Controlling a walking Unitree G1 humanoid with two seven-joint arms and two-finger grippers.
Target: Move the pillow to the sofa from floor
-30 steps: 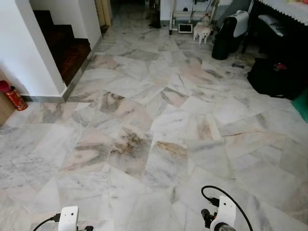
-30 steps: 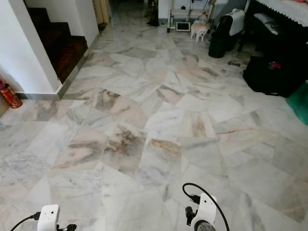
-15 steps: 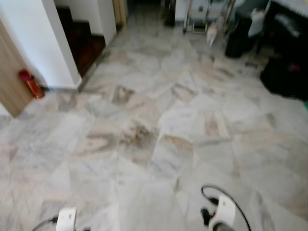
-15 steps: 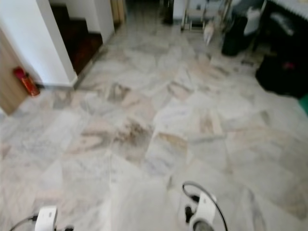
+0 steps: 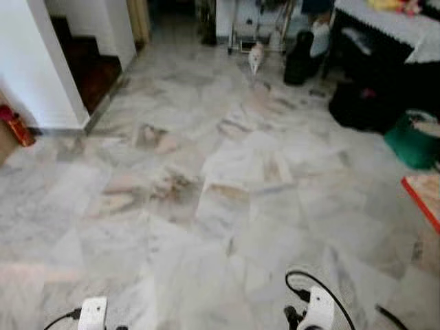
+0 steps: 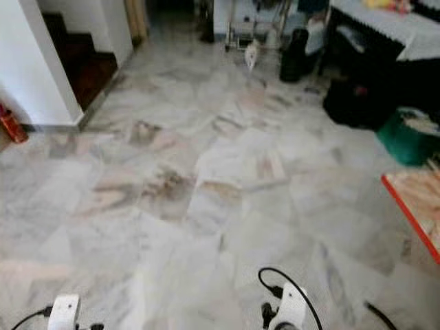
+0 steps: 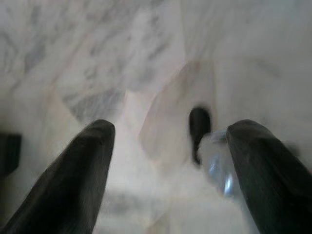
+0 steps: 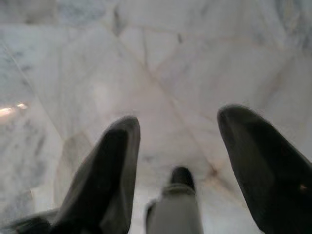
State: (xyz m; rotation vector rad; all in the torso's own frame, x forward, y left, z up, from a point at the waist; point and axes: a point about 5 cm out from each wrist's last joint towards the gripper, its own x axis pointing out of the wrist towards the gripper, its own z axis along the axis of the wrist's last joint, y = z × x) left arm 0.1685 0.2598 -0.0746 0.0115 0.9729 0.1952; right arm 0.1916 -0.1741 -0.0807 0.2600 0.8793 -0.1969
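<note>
Pale marble floor (image 5: pixel 206 206) stretches ahead, and I can make out no pillow or sofa on it. Both arms hang low; their white wrist units sit at the bottom edge, left (image 5: pixel 94 313) and right (image 5: pixel 317 309). In the left wrist view my left gripper (image 7: pixel 170 129) is open over bare marble, nothing between its black fingers (image 7: pixel 78 170). The right wrist view has my right gripper (image 8: pixel 179 119) open as well, its fingers (image 8: pixel 107 165) spread above the floor tiles. The pictures are blurred.
A white wall corner (image 5: pixel 41 75) and dark stairs (image 5: pixel 89 65) stand at the left, a red extinguisher (image 5: pixel 15 125) beside them. A small white dog (image 5: pixel 256 58) is far ahead. Black bags (image 5: pixel 364 103), a green basket (image 5: pixel 412 141) and a red-edged flat thing (image 5: pixel 424 199) line the right.
The whole view has swung, so the camera moved: the green basket and the red-edged thing have come into sight at the right. The dog has come nearer. Both arms hang as before.
</note>
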